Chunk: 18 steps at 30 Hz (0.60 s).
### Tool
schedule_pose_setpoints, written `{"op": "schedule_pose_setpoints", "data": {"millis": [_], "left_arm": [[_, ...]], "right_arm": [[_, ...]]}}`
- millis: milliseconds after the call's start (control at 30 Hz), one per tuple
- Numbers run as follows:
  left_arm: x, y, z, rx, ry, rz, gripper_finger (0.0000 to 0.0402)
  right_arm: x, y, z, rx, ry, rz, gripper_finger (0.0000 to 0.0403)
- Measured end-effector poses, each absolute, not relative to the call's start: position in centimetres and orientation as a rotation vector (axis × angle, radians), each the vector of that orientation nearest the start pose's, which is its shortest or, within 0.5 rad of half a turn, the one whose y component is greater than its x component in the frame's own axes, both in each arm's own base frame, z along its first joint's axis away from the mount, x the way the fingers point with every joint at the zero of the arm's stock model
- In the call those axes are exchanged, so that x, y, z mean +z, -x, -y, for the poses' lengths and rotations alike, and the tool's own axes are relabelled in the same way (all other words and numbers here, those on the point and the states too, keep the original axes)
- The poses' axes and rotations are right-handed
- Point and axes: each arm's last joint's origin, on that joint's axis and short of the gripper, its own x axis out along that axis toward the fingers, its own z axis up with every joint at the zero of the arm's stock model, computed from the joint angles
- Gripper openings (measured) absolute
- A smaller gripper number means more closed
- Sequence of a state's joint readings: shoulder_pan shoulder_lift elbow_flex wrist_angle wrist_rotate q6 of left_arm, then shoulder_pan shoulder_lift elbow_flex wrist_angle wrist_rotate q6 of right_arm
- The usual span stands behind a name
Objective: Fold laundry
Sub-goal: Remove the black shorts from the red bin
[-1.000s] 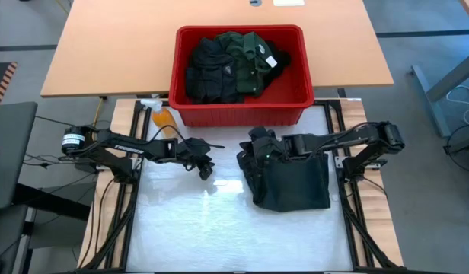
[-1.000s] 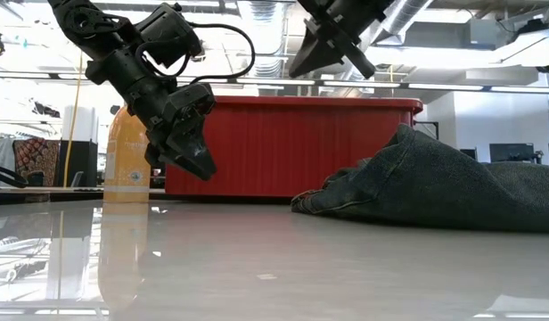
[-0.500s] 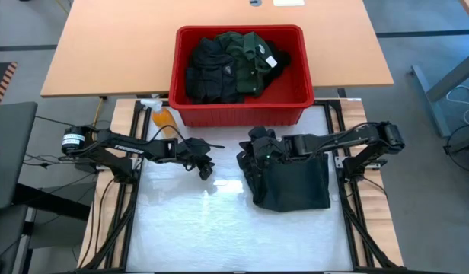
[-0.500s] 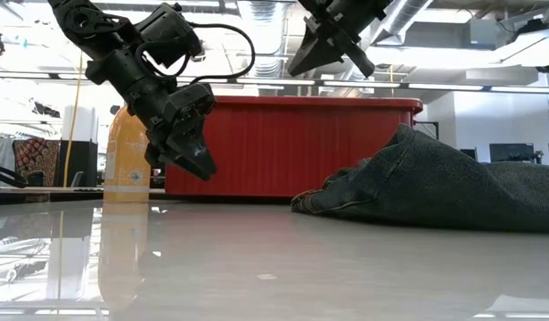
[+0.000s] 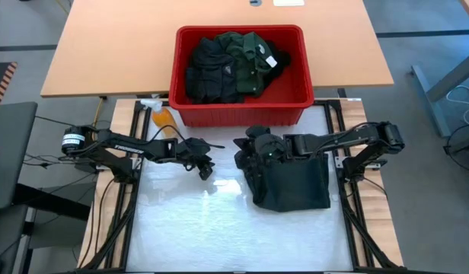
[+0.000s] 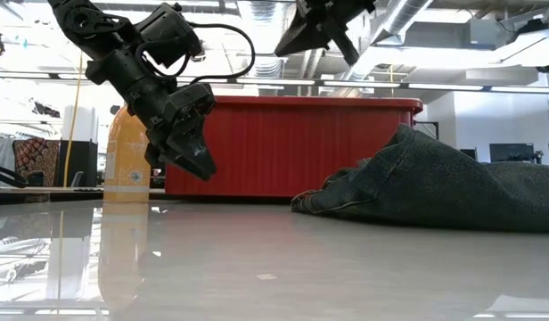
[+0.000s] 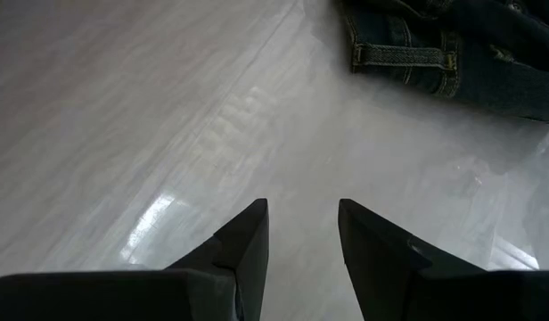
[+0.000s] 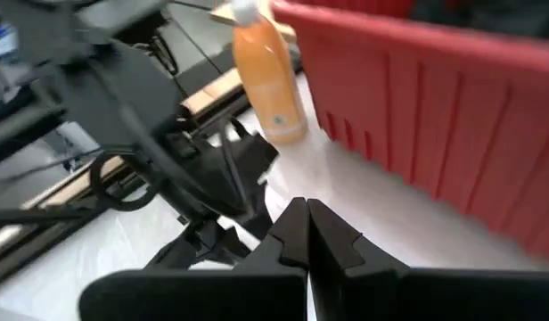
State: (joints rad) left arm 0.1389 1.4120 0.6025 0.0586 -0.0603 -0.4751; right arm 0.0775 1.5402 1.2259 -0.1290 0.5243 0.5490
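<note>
Jaws first: our left gripper (image 7: 301,234) hangs with its two fingers apart and nothing between them, above bare table (image 5: 189,221) left of centre. Our right gripper (image 8: 307,234) has its fingers pressed together, empty, raised over the left edge of the garment (image 5: 289,179).

That garment is dark cloth (the left wrist view shows denim-like fabric with a stitched band and belt loops) lying on the right half of the table. From above it is a dark, roughly square patch with a bunched, crumpled lump at its upper left, just under the right gripper. In the low view it forms a low mound, highest near the middle and tapering to a folded edge toward the left.

More laundry (image 5: 234,65), black and dark green with a small white label, fills the red basket (image 5: 242,114) at the table's far edge. The basket's near wall stands just beyond the garment. An orange bottle (image 6: 127,152) stands beside the basket's left corner.

Between the grippers lies a strip of open table. The whole near half, in front of both grippers and the garment, is bare. The garment's right edge lies close to the table's right rail.
</note>
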Motion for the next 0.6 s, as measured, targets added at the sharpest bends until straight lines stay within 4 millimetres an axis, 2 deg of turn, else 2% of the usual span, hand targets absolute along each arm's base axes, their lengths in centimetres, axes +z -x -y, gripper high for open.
{"op": "schedule_pose_setpoints", "data": {"millis": [267, 433, 600], "left_arm": [[16.23, -25.86, -3.79, 0.365, 0.481, -0.693, 0.0125], [16.23, -25.86, -3.79, 0.365, 0.481, -0.693, 0.0125], [16.25, -25.88, -3.79, 0.364, 0.481, -0.689, 0.0125]], "right_arm": [[31.19, -34.94, -1.68, -0.429, -0.138, -0.338, 0.0035], [31.16, -35.02, -1.92, -0.339, -0.139, -0.355, 0.0036], [31.81, -35.11, -1.37, -0.356, -0.190, -0.294, 0.0031]]}}
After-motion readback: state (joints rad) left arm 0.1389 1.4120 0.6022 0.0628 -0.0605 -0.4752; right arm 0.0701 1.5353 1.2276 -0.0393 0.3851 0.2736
